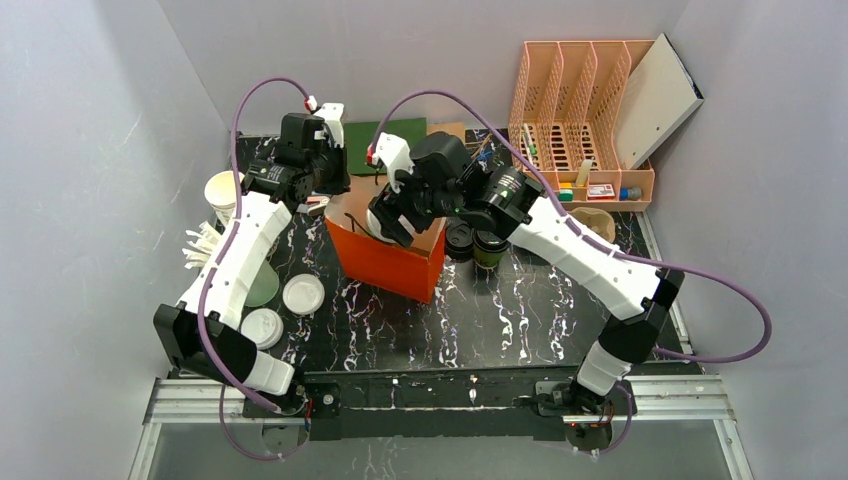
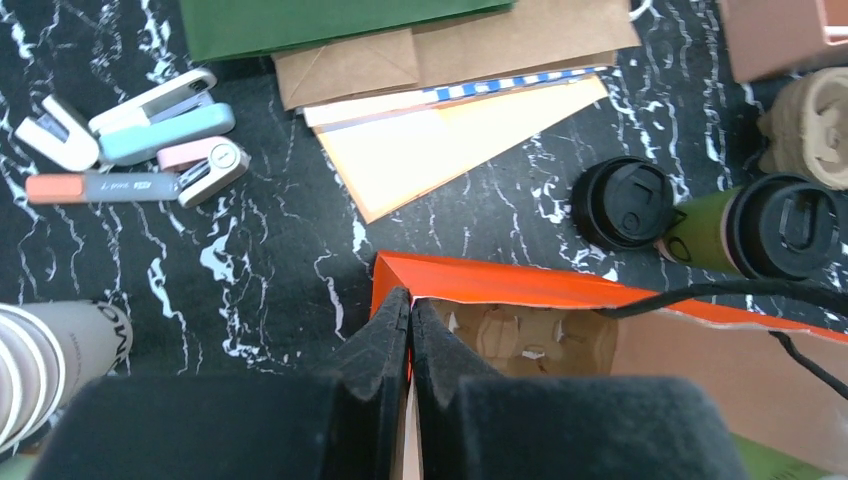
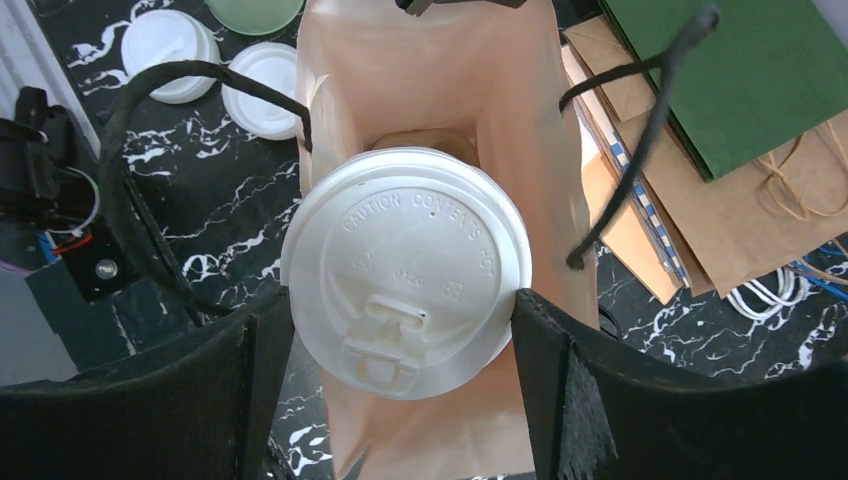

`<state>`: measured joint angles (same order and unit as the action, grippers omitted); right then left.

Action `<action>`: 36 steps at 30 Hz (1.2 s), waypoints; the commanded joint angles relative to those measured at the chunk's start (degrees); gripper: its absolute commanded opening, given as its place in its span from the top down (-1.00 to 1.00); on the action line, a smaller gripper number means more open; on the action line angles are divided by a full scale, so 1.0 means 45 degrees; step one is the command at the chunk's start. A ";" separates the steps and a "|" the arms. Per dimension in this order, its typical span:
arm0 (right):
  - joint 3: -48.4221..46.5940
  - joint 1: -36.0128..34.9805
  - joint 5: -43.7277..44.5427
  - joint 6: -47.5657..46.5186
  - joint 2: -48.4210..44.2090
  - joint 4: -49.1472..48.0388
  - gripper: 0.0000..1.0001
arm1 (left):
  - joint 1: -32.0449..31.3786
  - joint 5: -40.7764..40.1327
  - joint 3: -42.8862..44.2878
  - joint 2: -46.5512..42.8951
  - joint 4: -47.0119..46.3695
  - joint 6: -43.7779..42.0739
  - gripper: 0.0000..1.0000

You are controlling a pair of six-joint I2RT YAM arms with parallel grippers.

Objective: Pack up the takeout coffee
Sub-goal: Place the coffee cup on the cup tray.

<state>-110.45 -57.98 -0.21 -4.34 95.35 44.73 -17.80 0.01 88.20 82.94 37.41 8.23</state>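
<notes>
Robot-manipulation lab cell; plain grey panel walls [image 1: 90,150] closing in three sides, black marble-pattern tabletop [image 1: 500,320], aluminium rail [image 1: 690,400] at the near edge carrying a cabled left arm [image 1: 235,260] and right arm [image 1: 590,255]; staged props, peach file organiser [image 1: 575,110], staplers [image 2: 165,132], orange paper bag [image 1: 385,262], loose white cup lids [image 1: 303,293]

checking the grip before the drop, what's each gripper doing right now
left gripper: closed, pinching the orange bag at its rim
right gripper: holding the white-lidded cup at the bag's mouth
</notes>
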 commanded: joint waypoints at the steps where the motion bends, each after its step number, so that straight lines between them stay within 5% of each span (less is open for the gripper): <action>1: -0.0223 -0.0357 0.0857 -0.0772 -0.0056 0.0171 -0.17 | 0.0027 0.1645 -0.0018 -0.0568 -0.0510 -0.0717 1.00; 36: 0.2041 -0.2220 0.4453 -0.0522 -0.0953 0.0721 -0.15 | -0.0779 0.2421 -0.0044 -0.1882 -0.1186 -0.1688 1.00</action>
<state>-102.45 -66.26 15.18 -5.98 91.37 50.46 -20.64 9.91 87.22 77.71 33.23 1.04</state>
